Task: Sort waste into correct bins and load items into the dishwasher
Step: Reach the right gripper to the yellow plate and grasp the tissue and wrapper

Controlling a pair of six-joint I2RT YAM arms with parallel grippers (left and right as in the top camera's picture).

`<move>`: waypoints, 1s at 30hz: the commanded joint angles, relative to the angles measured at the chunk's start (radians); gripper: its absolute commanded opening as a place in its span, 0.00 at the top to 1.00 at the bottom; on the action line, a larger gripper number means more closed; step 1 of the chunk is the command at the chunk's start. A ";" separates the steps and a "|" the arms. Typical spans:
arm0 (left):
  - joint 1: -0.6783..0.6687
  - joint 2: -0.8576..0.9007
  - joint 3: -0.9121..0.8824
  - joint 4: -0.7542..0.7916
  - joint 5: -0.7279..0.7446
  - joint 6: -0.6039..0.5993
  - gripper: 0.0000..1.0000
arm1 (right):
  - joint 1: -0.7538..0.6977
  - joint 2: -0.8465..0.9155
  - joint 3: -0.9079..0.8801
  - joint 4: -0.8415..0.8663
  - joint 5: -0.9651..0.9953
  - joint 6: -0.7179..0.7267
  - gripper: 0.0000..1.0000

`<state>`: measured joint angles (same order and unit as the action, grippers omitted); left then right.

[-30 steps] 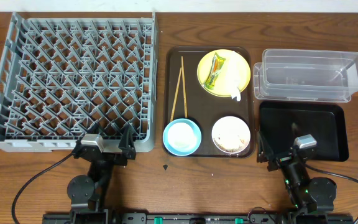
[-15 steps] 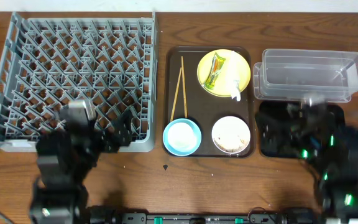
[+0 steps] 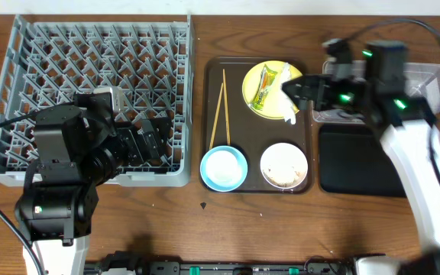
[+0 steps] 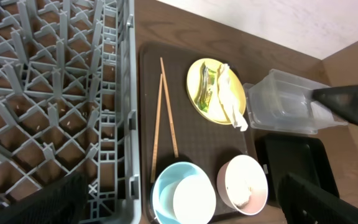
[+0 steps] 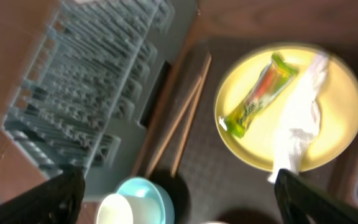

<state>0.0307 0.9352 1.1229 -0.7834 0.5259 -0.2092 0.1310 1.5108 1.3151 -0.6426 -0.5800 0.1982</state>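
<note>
a: overhead first. left gripper hangs over the near right corner of the grey dish rack, jaws wide apart with nothing between them.

b: and the right gripper sits above the right edge of the yellow plate. its jaws are spread just as wide and are empty too.

a: right wrist looks straight down on that plate. the green-and-yellow wrapper lies across the middle. the white scrap is beside it, trailing over the plate's rim.

b: all the dishes sit on the dark brown tray. the plate is at the far end, and the chopsticks lie side by side along the tray's left edge, next to the rack.

a: their near ends reach the light blue bowl at the tray's near left. the white bowl is just beside it, with beige crumbs inside.

b: the bins are right of the tray. the clear tub is far, the black tray near. whether the two touch, can't tell. the right arm crosses over both.
</note>
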 commanded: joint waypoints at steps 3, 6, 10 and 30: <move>-0.004 0.000 0.018 -0.005 0.029 0.008 0.02 | 0.148 0.246 0.188 -0.108 0.437 -0.019 0.12; -0.004 0.000 0.018 -0.024 0.028 0.009 0.02 | 0.190 0.332 0.195 -0.078 0.585 -0.007 0.24; -0.004 0.000 0.018 -0.028 0.028 0.009 0.02 | 0.217 0.447 0.195 -0.047 0.763 0.058 0.25; -0.004 0.000 0.018 -0.028 0.028 0.009 0.02 | 0.167 0.468 0.224 -0.004 0.703 0.132 0.99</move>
<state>0.0307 0.9352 1.1225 -0.8097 0.5442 -0.2092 0.3199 2.1151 1.4990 -0.6304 0.1261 0.2844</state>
